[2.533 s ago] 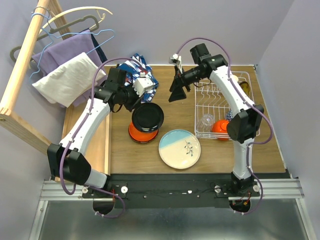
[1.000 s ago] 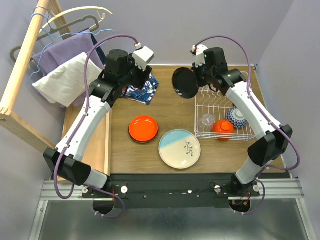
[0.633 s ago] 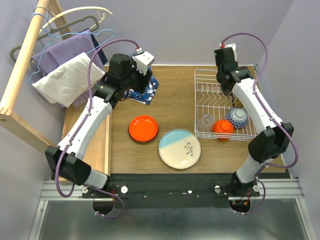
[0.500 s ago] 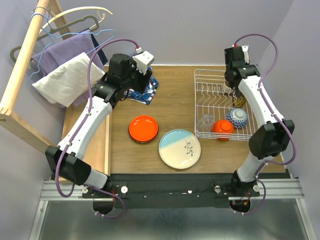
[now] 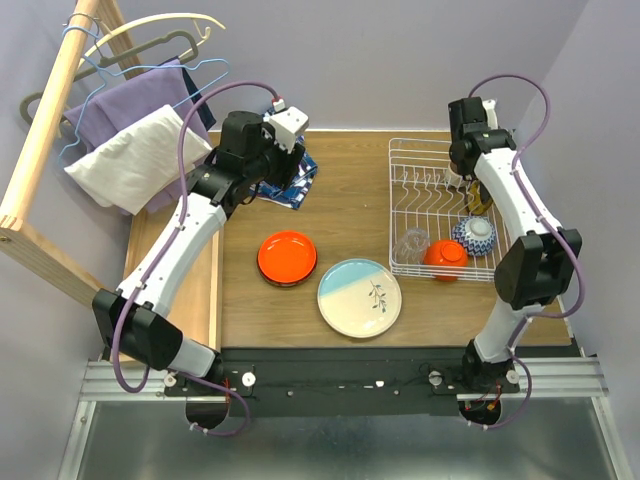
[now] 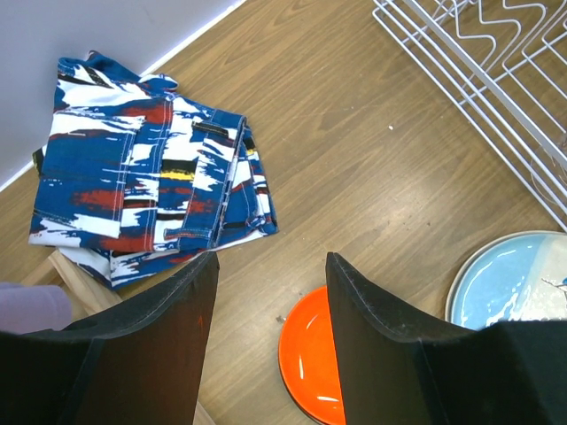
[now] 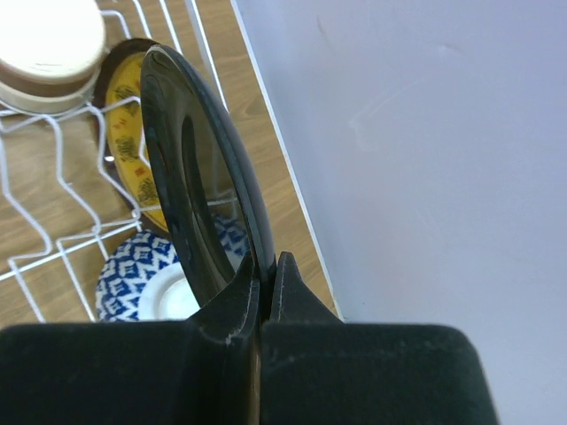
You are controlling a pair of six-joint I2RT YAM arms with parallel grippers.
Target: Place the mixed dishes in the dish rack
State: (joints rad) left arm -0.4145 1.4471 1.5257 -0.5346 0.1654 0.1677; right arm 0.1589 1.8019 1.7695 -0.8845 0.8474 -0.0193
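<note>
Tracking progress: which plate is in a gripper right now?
The black plate, pinched edge-on in the right gripper; the blue-cream plate and orange-red dish lie flat on the table.

- Right wrist view: the lower rim of the black plate (image 7: 199,177) was hidden between the fingers of the right gripper (image 7: 266,267).
- The blue-patterned bowl (image 7: 133,288) and the yellow-patterned plate (image 7: 133,142) were partly covered by the black plate.
- A cream round object (image 7: 44,40) was cut off at the top-left edge; its kind could not be determined.
- Left wrist view: the orange-red dish (image 6: 301,354) was cut by the bottom edge, the pale blue plate (image 6: 505,274) by the right edge; only a corner of the dish rack (image 6: 483,118) was recorded.
- Top view: the black plate was concealed behind the right arm.
</note>
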